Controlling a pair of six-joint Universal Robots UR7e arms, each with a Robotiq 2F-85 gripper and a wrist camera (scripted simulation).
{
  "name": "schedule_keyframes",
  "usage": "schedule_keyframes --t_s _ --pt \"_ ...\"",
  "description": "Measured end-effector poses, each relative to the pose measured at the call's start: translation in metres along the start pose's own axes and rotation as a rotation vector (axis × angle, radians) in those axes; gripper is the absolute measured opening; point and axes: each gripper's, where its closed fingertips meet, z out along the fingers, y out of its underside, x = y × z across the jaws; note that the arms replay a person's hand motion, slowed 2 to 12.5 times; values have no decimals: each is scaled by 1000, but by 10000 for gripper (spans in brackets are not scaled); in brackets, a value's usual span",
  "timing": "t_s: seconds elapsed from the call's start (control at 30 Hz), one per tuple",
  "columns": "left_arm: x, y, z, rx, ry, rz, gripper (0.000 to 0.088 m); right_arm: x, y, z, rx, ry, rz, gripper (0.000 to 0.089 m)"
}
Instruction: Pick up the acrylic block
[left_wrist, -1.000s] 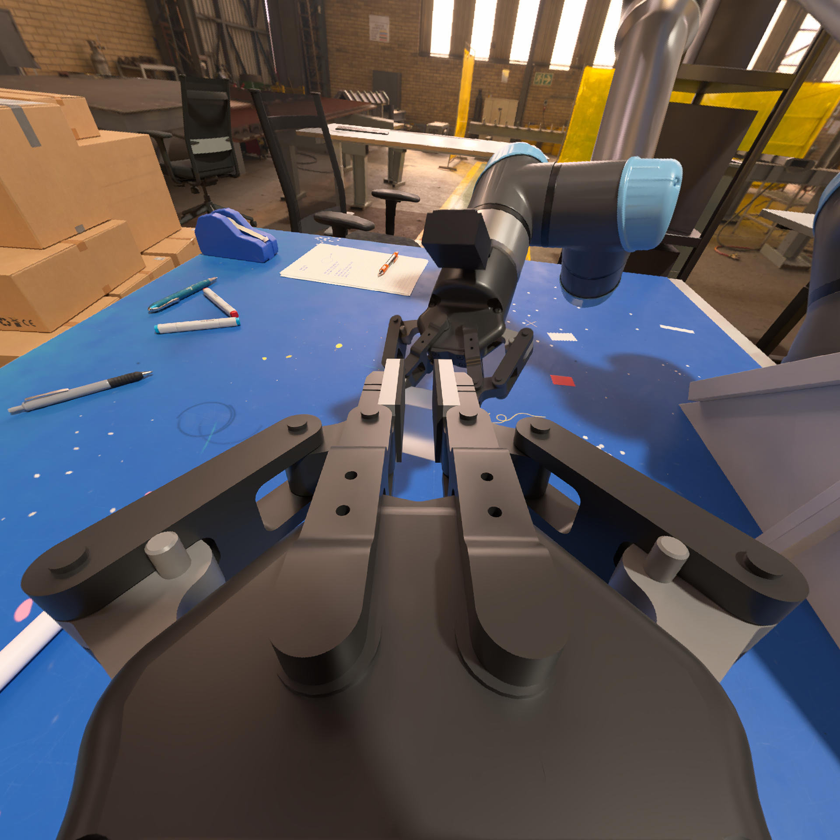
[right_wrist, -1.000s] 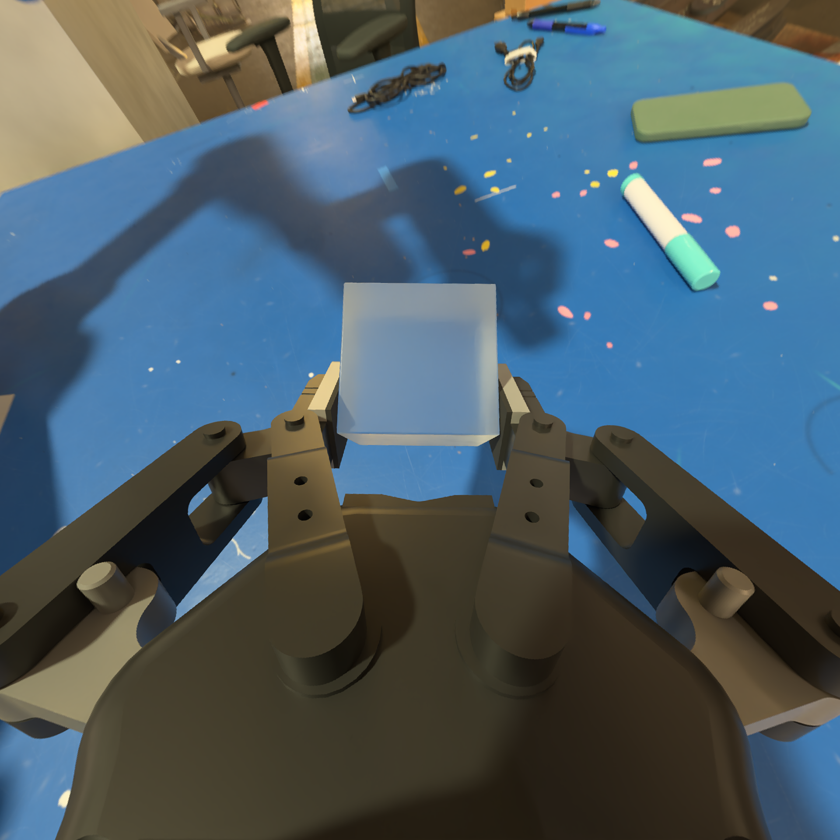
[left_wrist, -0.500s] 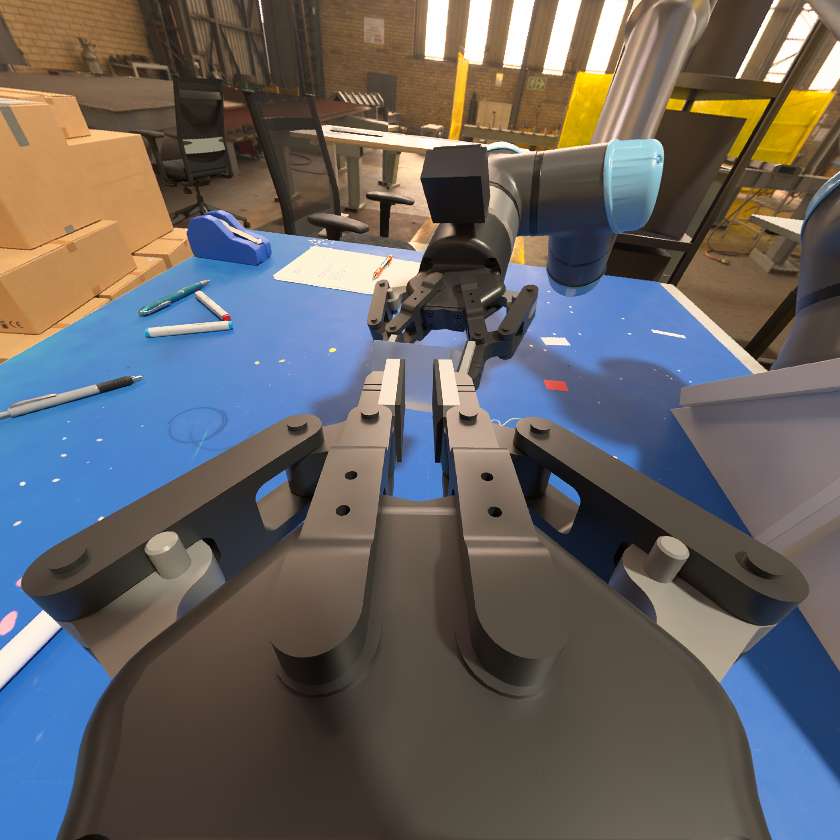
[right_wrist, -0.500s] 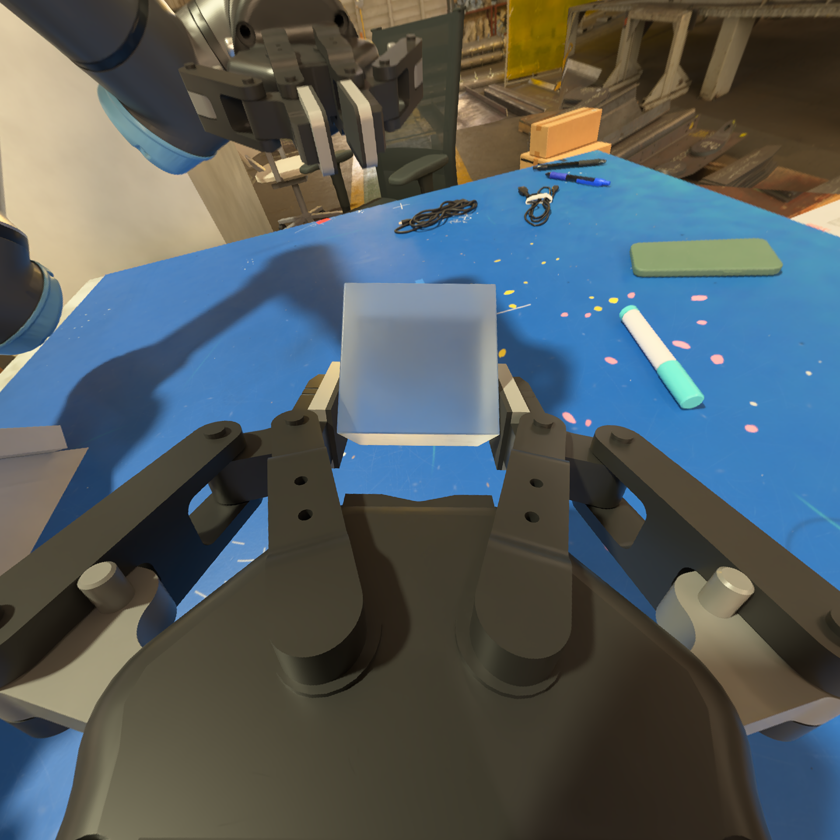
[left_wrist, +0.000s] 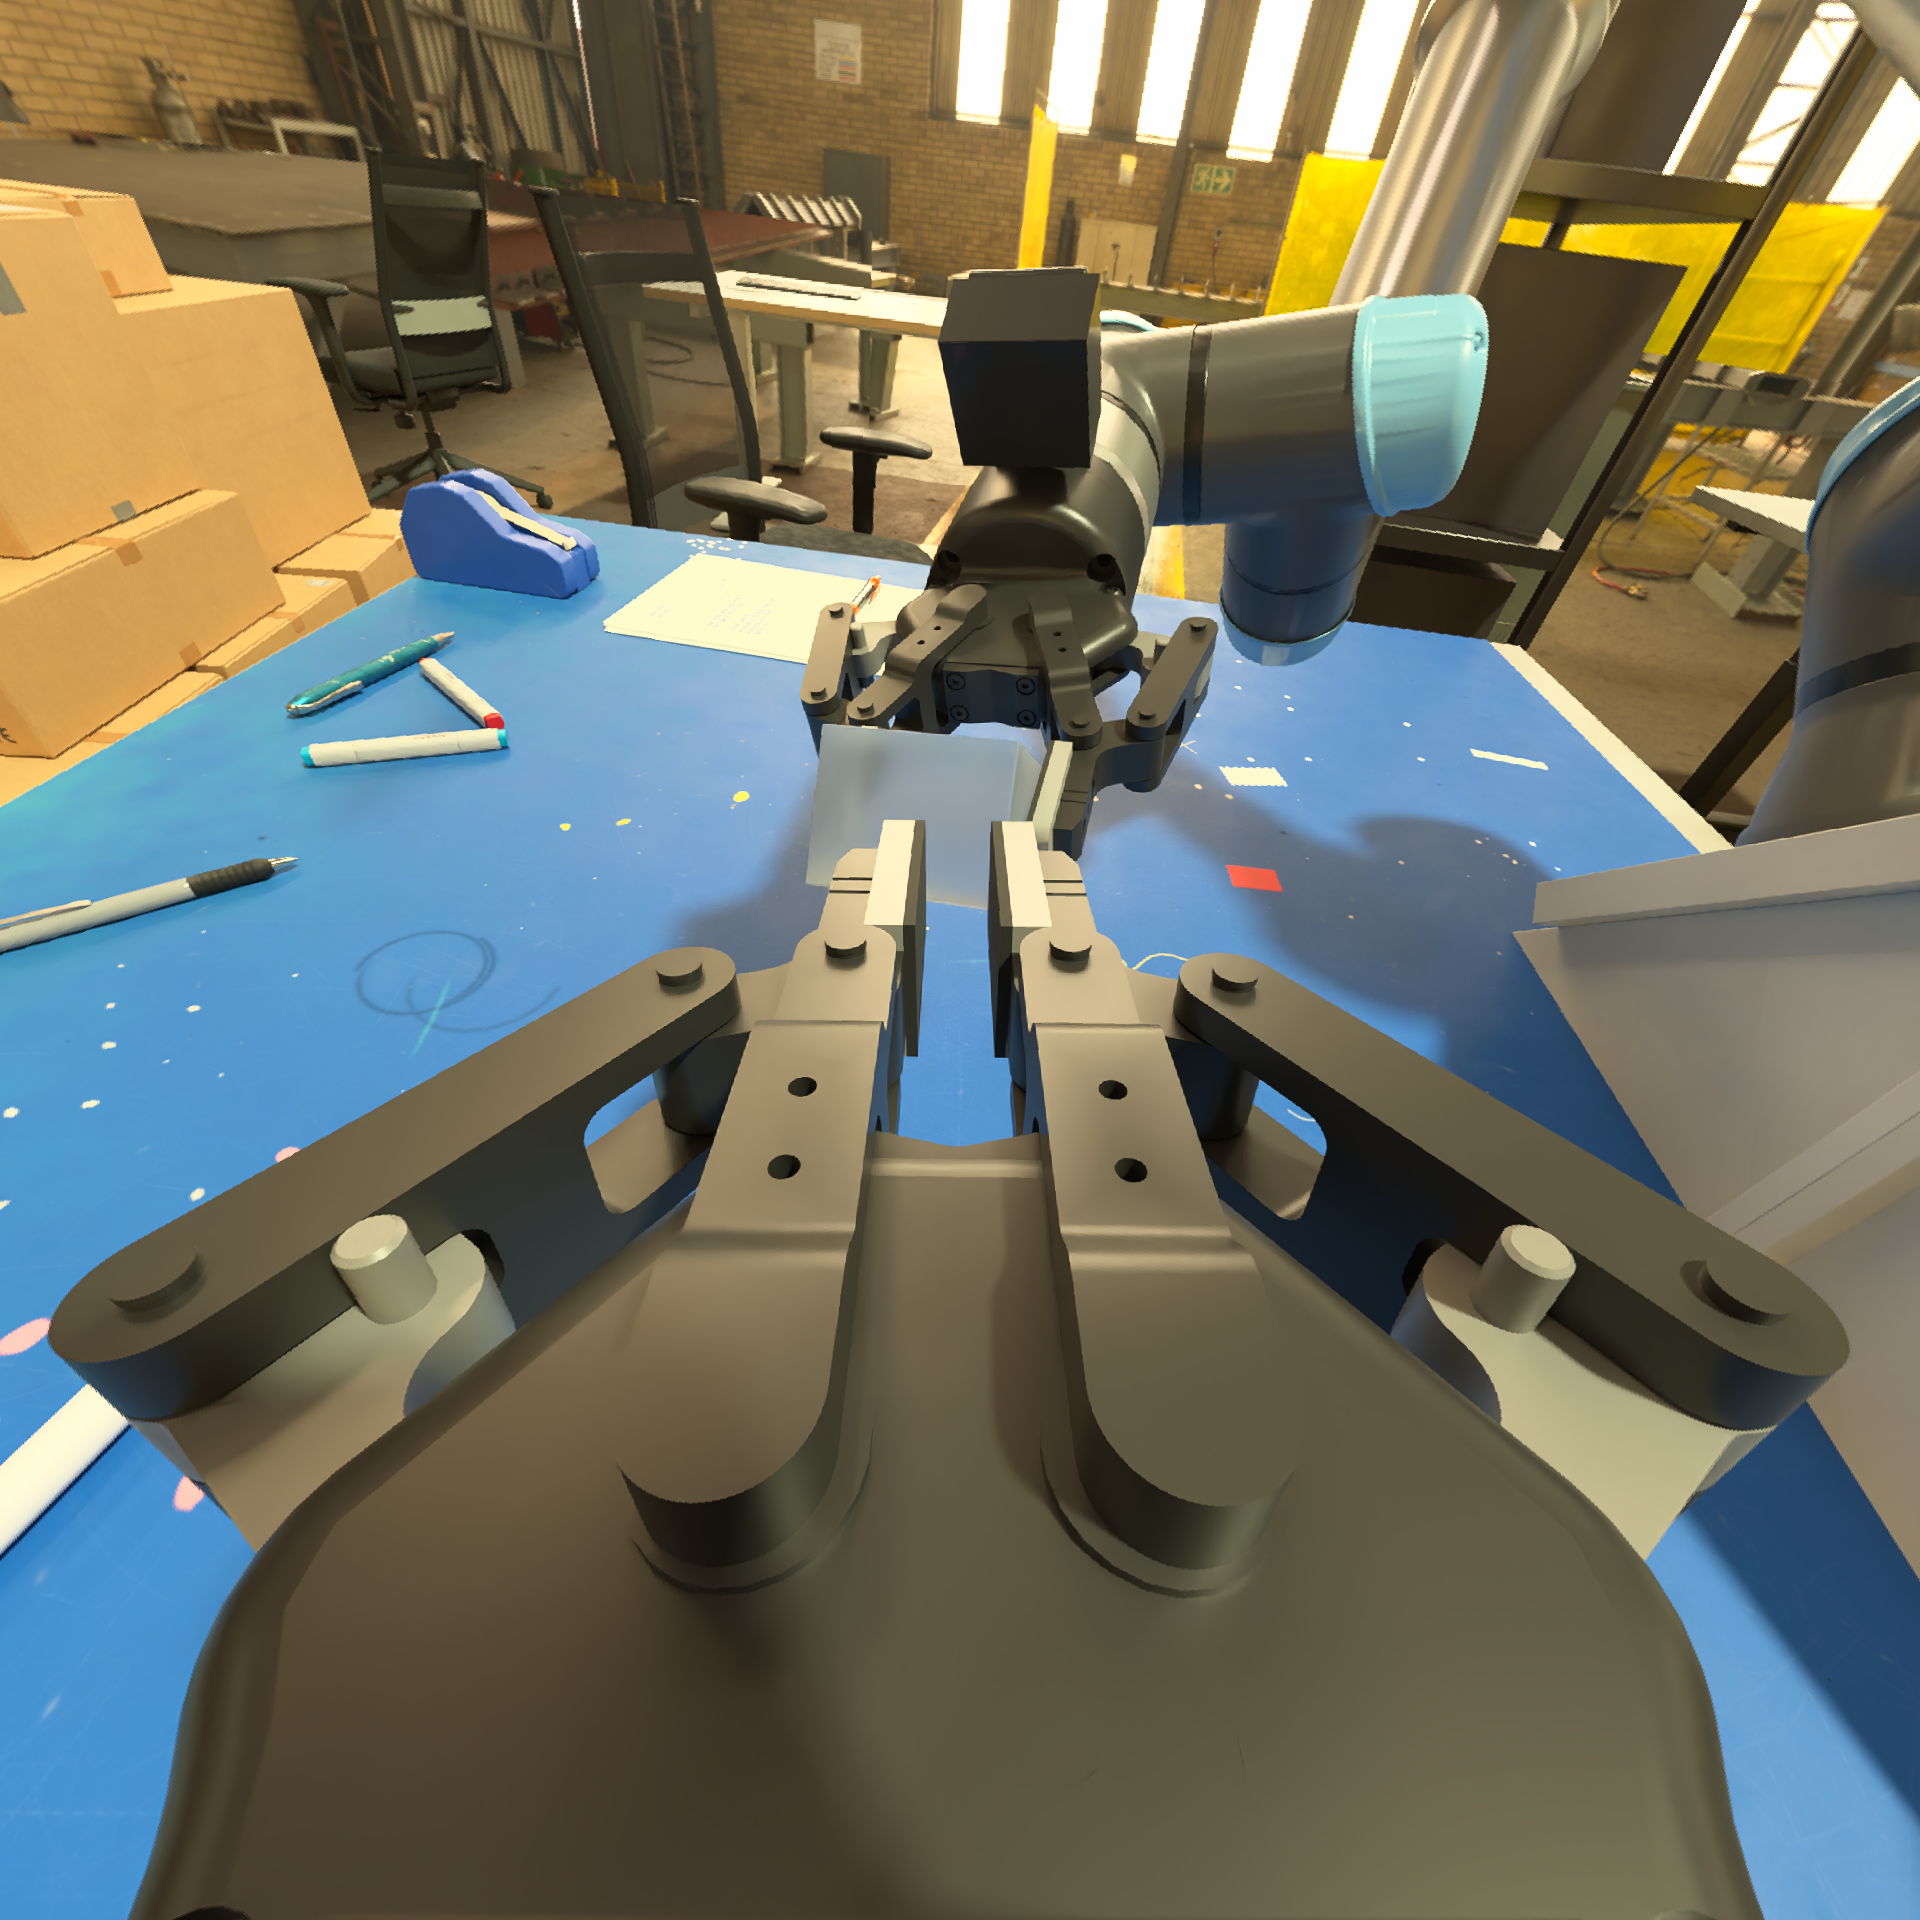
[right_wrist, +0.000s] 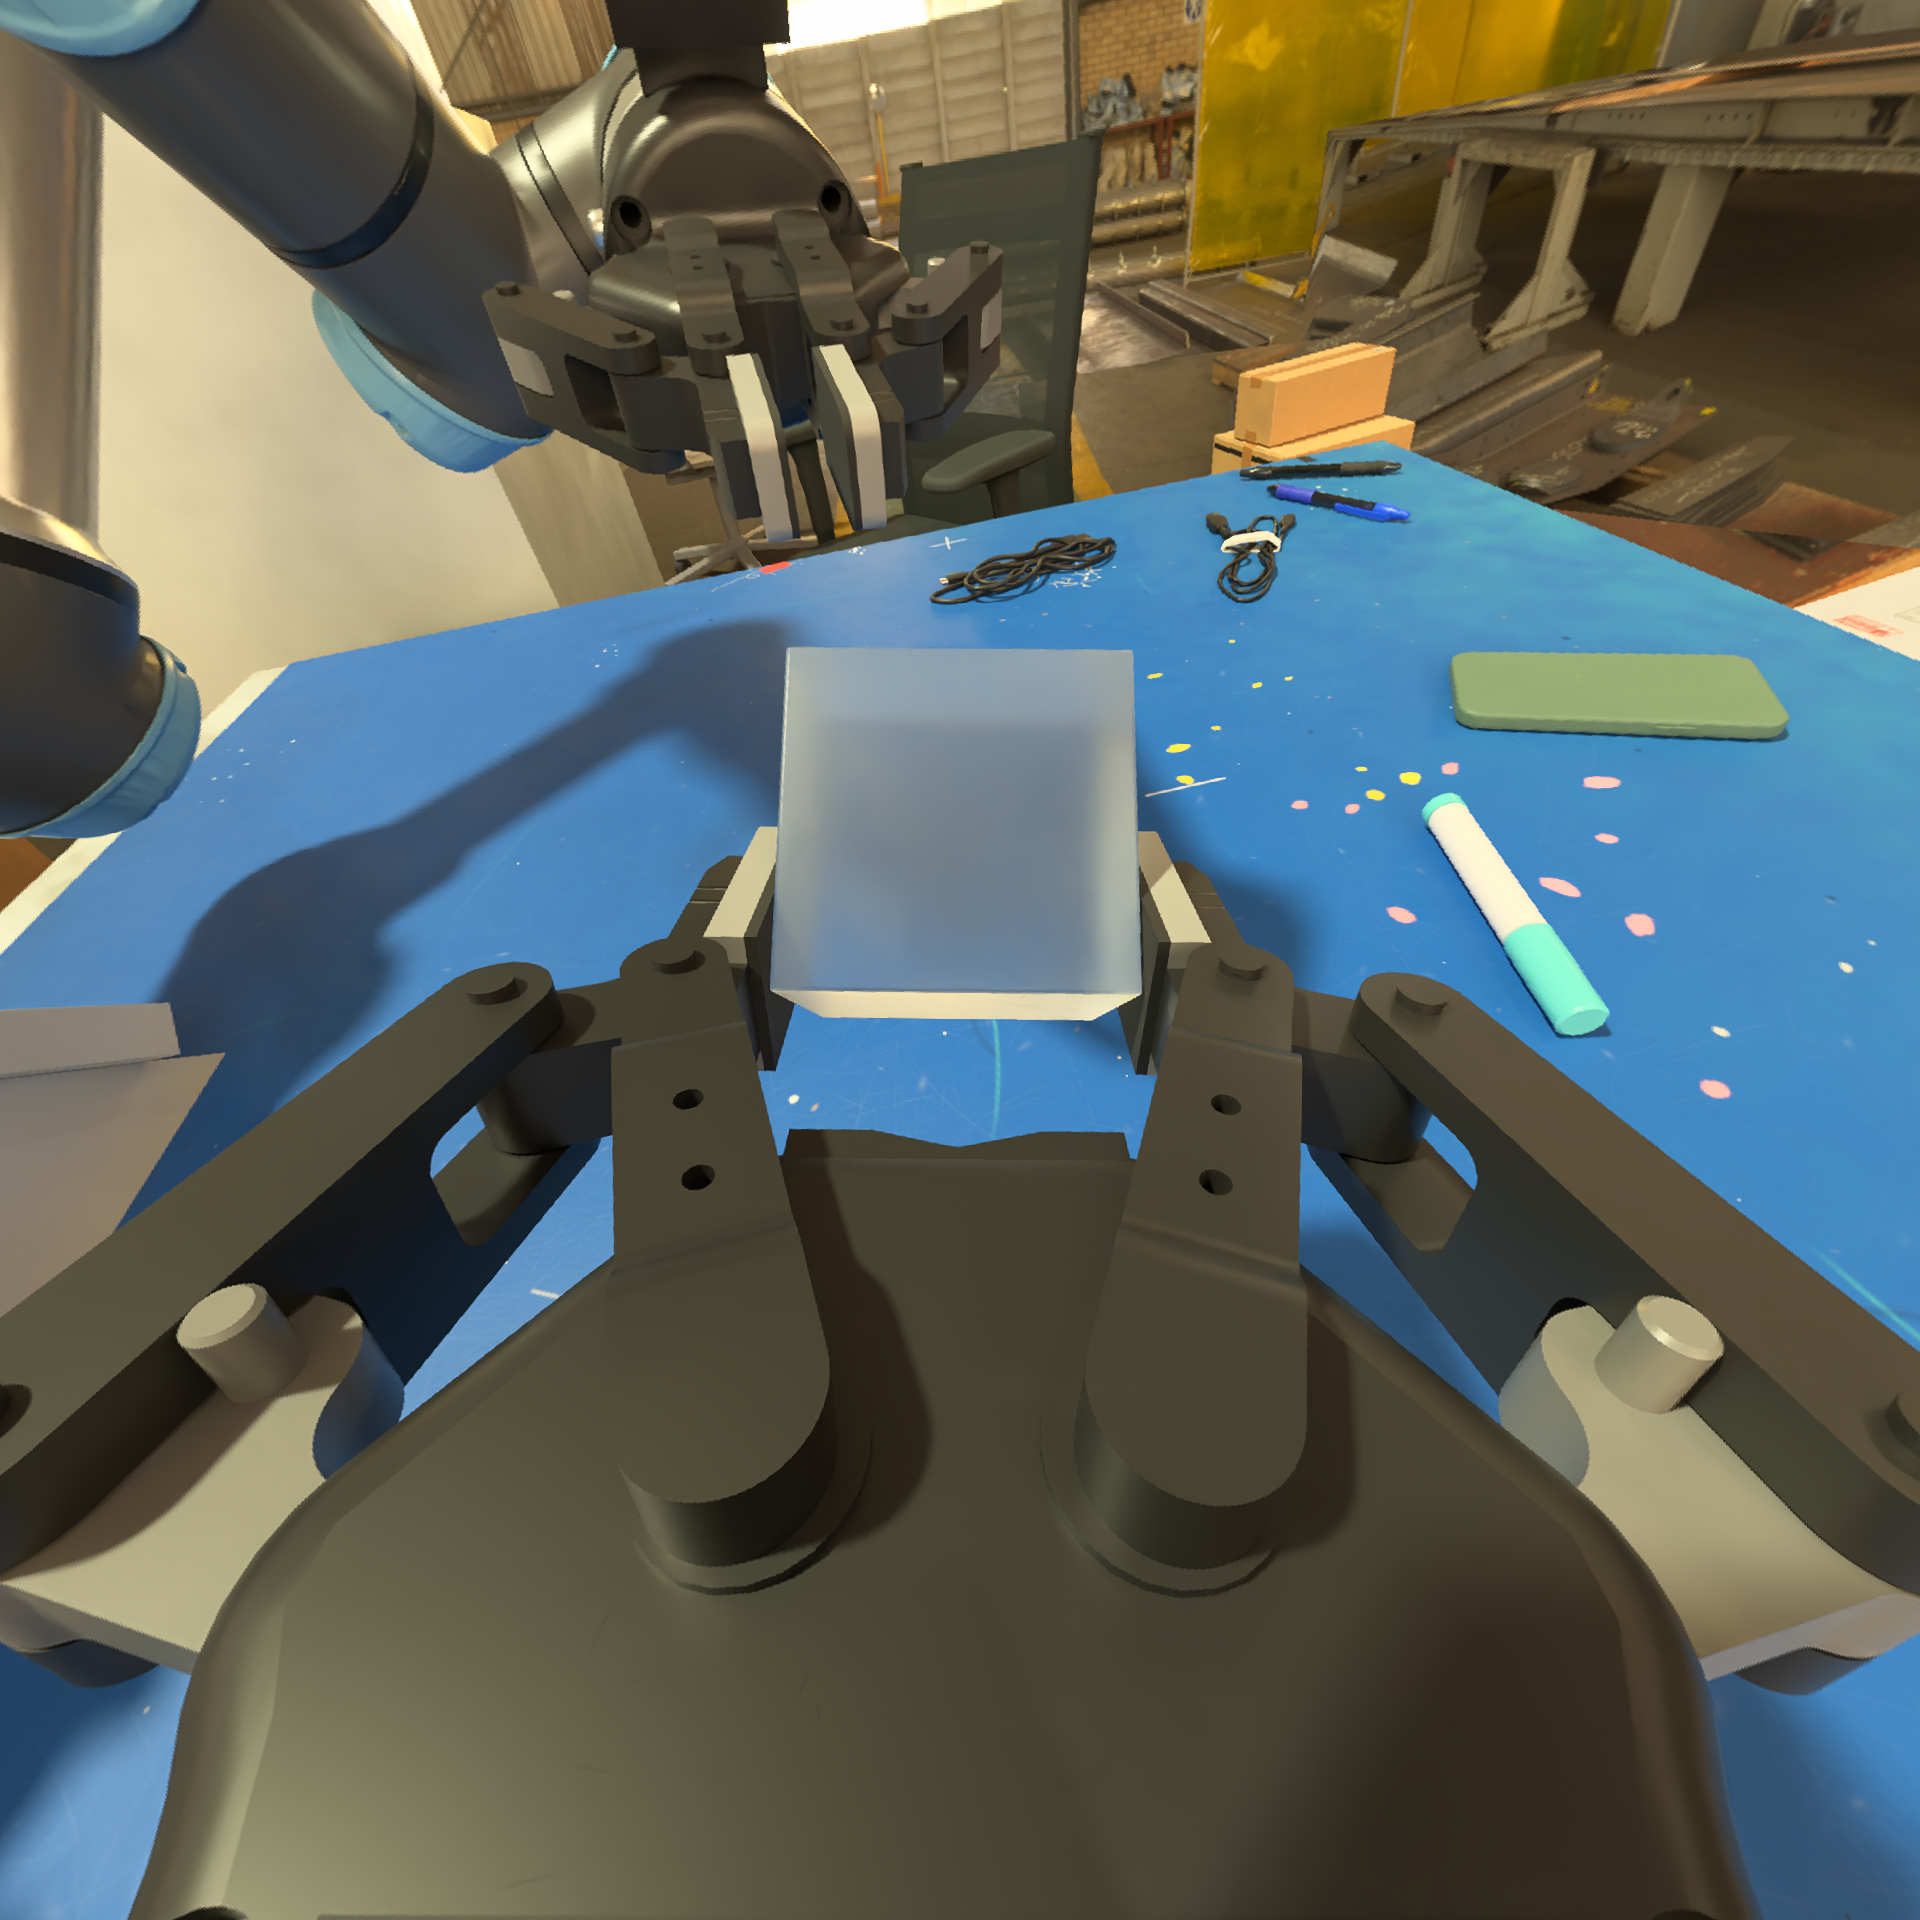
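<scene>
Right wrist view: the right gripper (right_wrist: 956, 914) pinches the acrylic block (right_wrist: 956, 821) between its fingers (right_wrist: 1169, 899), one pad flat on each side face. The block is a frosted, see-through cube held clear of the blue counter (right_wrist: 468, 831); its lower edge shows pale, and its shadow falls to the right of the fingers. Right of the fingers lies a white marker with a teal cap (right_wrist: 1512, 914), with a green flat pad (right_wrist: 1616, 694) beyond it. Past the fingertips lie a black coiled cable (right_wrist: 1023, 568), a smaller tied cable (right_wrist: 1252, 556) and two pens (right_wrist: 1330, 486) near the far edge. Straight ahead and above, the left gripper (right_wrist: 805, 447) faces this camera, partly covering a dark chair behind it.

Left wrist view: the left gripper (left_wrist: 954, 873) holds nothing; its fingers (left_wrist: 894, 873) stand close together with a narrow gap between them. Just beyond their tips hangs the block (left_wrist: 914, 800), its lower part hidden by them. Left of the fingers lie a grey pen (left_wrist: 145, 899), two white markers (left_wrist: 400, 746), a teal pen (left_wrist: 369, 673) and a blue tape dispenser (left_wrist: 499, 535); a sheet of paper (left_wrist: 727, 613) lies ahead, partly hidden by the right arm. A grey panel is cut off at the right edge. Cardboard boxes (left_wrist: 125, 447) stand left of the counter, in a brick hall with tall windows.
</scene>
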Motion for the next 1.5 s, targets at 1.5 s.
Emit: schedule_keyframes --t_s 1.5 --pt "3 8 7 -41 11 -6 112 -8 -8 -2 29 -16 -15 504"
